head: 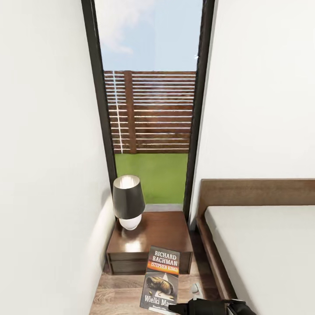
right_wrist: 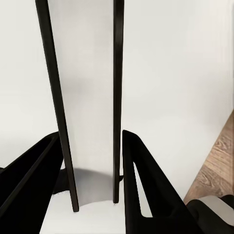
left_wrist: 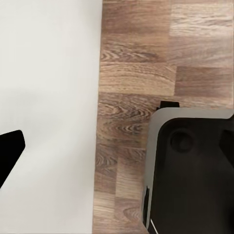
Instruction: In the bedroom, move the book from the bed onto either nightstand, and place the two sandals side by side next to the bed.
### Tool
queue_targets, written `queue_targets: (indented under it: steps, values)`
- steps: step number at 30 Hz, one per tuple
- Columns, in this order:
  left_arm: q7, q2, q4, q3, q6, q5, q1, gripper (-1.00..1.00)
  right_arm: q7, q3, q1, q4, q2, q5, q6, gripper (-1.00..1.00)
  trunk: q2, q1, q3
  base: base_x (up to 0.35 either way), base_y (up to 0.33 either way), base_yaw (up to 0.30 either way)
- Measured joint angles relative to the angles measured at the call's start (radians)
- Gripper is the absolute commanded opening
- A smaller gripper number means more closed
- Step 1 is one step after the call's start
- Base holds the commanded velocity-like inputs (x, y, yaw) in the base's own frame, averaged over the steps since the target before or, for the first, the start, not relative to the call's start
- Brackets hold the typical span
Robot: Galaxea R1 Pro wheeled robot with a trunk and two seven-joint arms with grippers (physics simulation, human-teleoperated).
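The book (head: 161,280), dark with an orange band and white lettering, hangs in the air in front of the nightstand (head: 168,229), with its cover facing my head camera. My right gripper (head: 173,309) is shut on its lower edge. In the right wrist view the book (right_wrist: 87,97) stands edge-on, with white pages between dark covers, and the right gripper (right_wrist: 90,139) has a black finger pressed on each side. The bed (head: 267,249), with its pale mattress and brown frame, lies to the right. My left gripper (left_wrist: 119,146) is open over the wood floor. The sandals are out of view.
A lamp (head: 128,201) with a dark shade stands on the left part of the nightstand top. A tall dark-framed window (head: 151,109) rises behind it, with white walls on both sides. My dark base (left_wrist: 190,180) sits on the plank floor (left_wrist: 131,97).
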Motion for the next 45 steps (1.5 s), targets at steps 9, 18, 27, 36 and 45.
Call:
queue_targets:
  steps: [9,18,27,36,45]
  values:
    - [0.000,0.000,0.000,0.000,0.000,0.000,0.000,1.00,0.000,0.000,0.000,0.000,0.000,0.000,0.000,-1.00,0.000,0.000,0.000,0.267,0.000,0.000]
    - [0.000,0.000,0.000,0.000,0.000,0.000,0.000,1.00,0.001,-0.001,0.000,0.000,-0.001,0.000,-0.001,-1.00,0.000,0.000,0.000,0.265,0.000,0.000]
    - [0.000,0.000,0.000,0.000,0.000,0.000,0.000,1.00,0.000,-0.001,0.000,0.000,-0.001,-0.001,-0.001,-1.00,0.000,0.000,0.000,0.254,0.000,0.000]
    - [0.000,0.000,0.000,0.000,0.000,0.000,0.000,1.00,0.000,-0.001,0.000,0.000,-0.001,-0.001,-0.001,-1.00,0.000,0.000,0.000,0.229,0.000,0.000]
    - [0.000,0.000,0.000,0.000,0.000,0.000,0.000,1.00,0.000,-0.002,0.000,0.000,-0.001,-0.003,-0.001,-1.00,0.000,0.000,0.000,0.181,0.000,0.000]
